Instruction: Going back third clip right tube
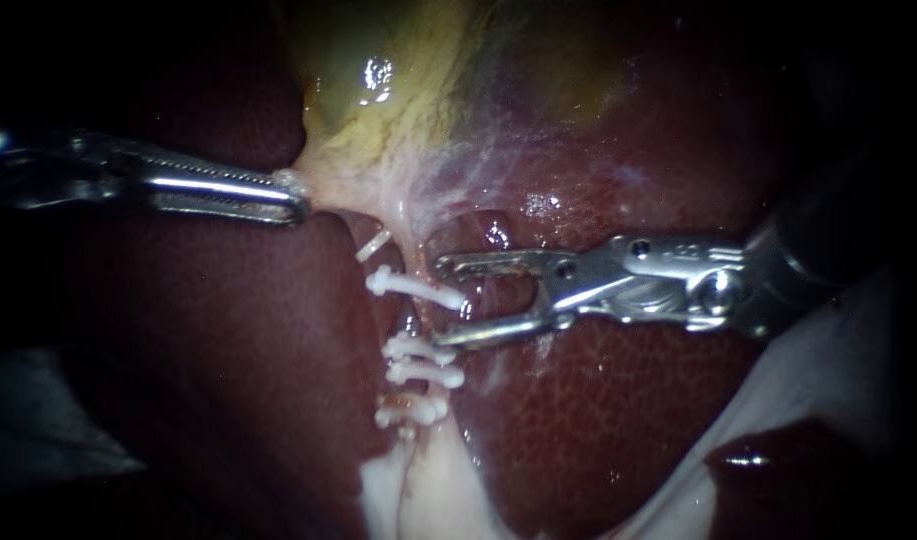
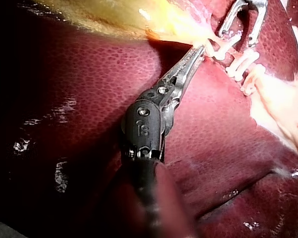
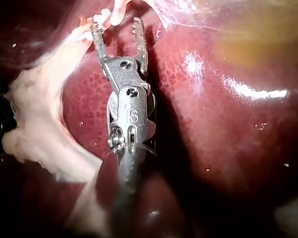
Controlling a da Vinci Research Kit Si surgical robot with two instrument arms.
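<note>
While the left instrument (image 1: pixel 296 200) is clamping the gallbladder (image 1: pixel 378 110), the right instrument's (image 1: pixel 448 302) end effector is gaping empty, three o'clock of the probably soft, tearable tube (image 1: pixel 410 325), best taken between clips (image 1: pixel 413 287).

dark red, speckled liver (image 1: pixel 228 380) fills most of the endoscope view, wet w/ glints. pale yellow gallbladder (image 1: pixel 398 90) at top centre, narrowing downward into whitish filmy tissue (image 1: pixel 448 170). white sheet (image 1: pixel 828 380) at lower right.
</note>
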